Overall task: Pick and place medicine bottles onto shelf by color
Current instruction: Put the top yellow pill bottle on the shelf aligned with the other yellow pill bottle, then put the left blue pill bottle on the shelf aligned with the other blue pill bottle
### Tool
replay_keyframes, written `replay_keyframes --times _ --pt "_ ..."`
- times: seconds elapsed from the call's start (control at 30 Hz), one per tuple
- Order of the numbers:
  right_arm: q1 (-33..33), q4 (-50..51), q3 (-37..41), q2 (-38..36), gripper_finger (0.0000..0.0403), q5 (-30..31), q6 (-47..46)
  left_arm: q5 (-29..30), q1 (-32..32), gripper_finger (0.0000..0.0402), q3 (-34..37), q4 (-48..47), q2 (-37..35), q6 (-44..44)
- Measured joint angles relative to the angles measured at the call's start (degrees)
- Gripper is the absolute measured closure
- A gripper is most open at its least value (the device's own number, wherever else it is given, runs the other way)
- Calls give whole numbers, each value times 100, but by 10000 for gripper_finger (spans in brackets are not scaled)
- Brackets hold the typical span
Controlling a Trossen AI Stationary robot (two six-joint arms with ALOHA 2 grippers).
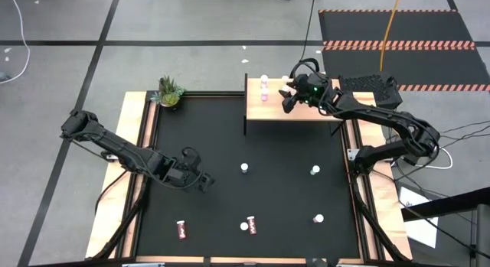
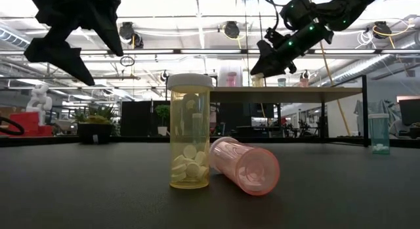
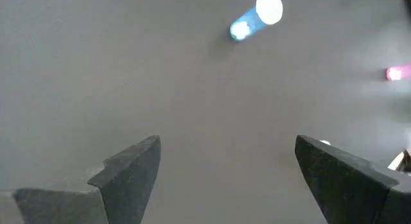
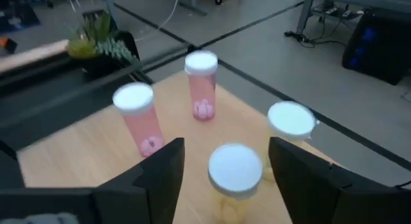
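Observation:
The light-wood shelf (image 1: 295, 106) stands at the table's far edge. Two pink, white-capped medicine bottles (image 4: 137, 118) (image 4: 202, 83) stand upright on it. My right gripper (image 4: 226, 172) is open over the shelf, its fingers on either side of a third white-capped bottle (image 4: 235, 170) with a yellowish body, without touching it. A fourth bottle (image 4: 291, 119) stands just beside. My left gripper (image 1: 203, 180) hangs open above the bare black table at the left. More bottles rest on the table: a yellow one upright (image 2: 190, 140), a pink one on its side (image 2: 246, 165), a teal one (image 2: 379, 134).
A small green potted plant (image 1: 170, 92) sits at the table's far left corner. A red bottle (image 1: 181, 230) lies near the front edge, and white-capped ones (image 1: 245, 167) (image 1: 318, 218) stand mid-table. A blue bottle (image 3: 255, 17) shows ahead of my left gripper.

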State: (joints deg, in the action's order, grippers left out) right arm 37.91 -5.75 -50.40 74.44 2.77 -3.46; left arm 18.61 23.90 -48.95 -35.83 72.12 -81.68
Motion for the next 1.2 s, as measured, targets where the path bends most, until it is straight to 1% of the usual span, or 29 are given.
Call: replay_keyframes --times 0.1,0.17,0.23,0.33,0.47,0.6,0.83,0.93,1.0,1.07,1.17,1.2 --pt "-9 -36 1 -219 175 10 -42 -534 2 44 0 -173 0 -154" --pt "-46 -34 1 -397 175 30 -219 -931 66 44 0 -573 0 -439" --pt "-108 -29 1 -583 174 36 -431 -1196 196 44 0 -1005 0 -726" --pt "-293 11 1 -843 174 38 -619 -1359 381 44 0 -1450 0 -1056" --pt "-755 145 1 -1105 174 119 -702 -1362 529 44 0 -1457 0 -1166" --pt "-1366 455 -1 -1251 174 347 -897 -1251 575 44 0 -1354 0 -1163" --pt "-2485 551 -1 -1451 174 312 -1525 -965 579 43 0 -1384 0 -1134" --pt "-3031 806 -1 -1500 174 197 -2042 -823 575 43 0 -1382 0 -877" --pt "-3422 1024 -1 -1465 174 70 -2180 -613 575 43 0 -1371 0 -717" --pt "-3852 1057 -3 -1289 174 4 -1949 -381 575 43 0 -1317 0 -568" --pt "-4349 898 25 -840 174 2 -965 88 575 43 0 -1079 0 -128" --pt "-4430 619 25 -621 174 3 -703 263 574 43 0 -945 0 103"
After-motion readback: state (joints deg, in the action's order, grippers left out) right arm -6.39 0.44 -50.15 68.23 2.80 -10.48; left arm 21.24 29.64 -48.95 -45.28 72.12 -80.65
